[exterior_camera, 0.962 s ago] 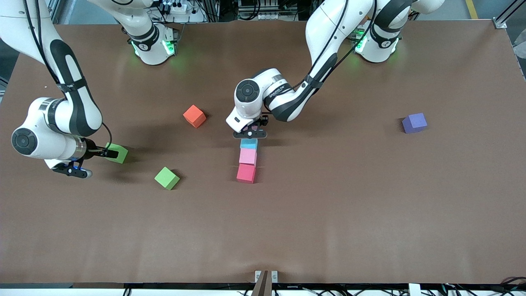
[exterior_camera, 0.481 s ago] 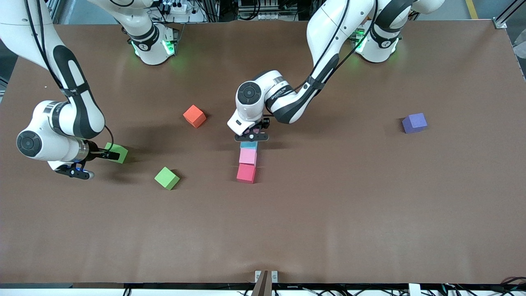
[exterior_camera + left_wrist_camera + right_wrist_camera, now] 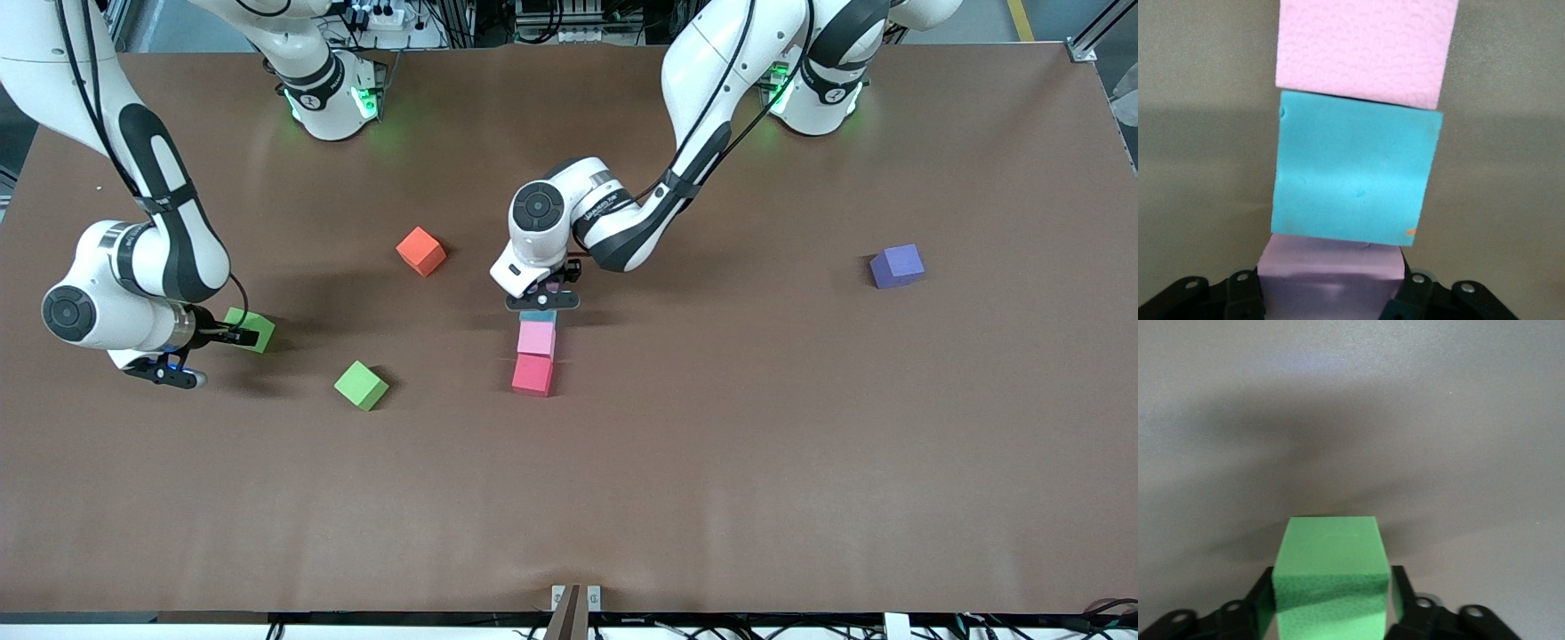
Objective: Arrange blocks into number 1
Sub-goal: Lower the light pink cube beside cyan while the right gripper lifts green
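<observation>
1. Now, at the right arm's end of the table, I had the right gripper (image 3: 233, 336) closing around a green block (image 3: 1331, 577) on the table (image 3: 711, 462); its lift came next, I judged.
2. Mid-table, my left gripper (image 3: 544, 292) clamped a light pink block (image 3: 1331, 277) beside the sky blue block (image 3: 1355, 177), needing squaring, then release.

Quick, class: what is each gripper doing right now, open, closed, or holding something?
Left gripper: closed on the light pink block, beside the sky blue block.
Right gripper: closing on a green block.
</observation>
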Available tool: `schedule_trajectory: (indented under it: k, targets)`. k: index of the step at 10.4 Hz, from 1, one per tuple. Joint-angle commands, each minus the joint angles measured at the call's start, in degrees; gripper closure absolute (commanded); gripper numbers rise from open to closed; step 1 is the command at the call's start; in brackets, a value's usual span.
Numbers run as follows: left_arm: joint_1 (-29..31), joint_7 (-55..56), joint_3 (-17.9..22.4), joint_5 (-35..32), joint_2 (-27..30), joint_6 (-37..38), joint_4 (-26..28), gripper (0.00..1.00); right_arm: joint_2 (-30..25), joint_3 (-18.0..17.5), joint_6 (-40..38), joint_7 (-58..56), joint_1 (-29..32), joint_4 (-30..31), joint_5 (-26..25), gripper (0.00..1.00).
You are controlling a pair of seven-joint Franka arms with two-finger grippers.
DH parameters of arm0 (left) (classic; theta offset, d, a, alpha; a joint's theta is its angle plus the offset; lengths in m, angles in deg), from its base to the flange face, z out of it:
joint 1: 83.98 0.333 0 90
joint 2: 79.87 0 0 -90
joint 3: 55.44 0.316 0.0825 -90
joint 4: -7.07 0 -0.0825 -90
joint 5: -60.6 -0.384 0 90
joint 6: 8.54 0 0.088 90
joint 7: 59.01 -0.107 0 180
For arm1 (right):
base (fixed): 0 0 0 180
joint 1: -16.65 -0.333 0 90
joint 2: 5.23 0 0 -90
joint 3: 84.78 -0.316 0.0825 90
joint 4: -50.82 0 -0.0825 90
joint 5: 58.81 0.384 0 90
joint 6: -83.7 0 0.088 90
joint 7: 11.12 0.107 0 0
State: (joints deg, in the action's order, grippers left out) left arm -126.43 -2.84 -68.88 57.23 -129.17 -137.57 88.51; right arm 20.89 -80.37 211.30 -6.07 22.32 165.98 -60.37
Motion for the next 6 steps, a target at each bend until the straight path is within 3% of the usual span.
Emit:
schedule_trajectory:
  k: [1, 4, 6]
  targets:
    - [-0.71, -0.27, 0.61, -0.33, -0.8, 0.27, -1.46, 0.0, 0.94, 0.51, 0.37, 1.01, -1.27, -0.46, -0.37, 0.42]
    - [-1.15, 1.39, 0.61, -0.68, 0.33, 0.62, -1.37, 0.0, 1.12, 0.51, 1.25, 1.01, -1.53, -0.46, -0.2, 0.42]
    - [-1.5, 3.33, 0.7, -1.29, 2.87, 4.63, -1.1, 0.0, -1.41, 0.51, -0.14, 0.57, -1.71, -0.9, -0.2, 0.41]
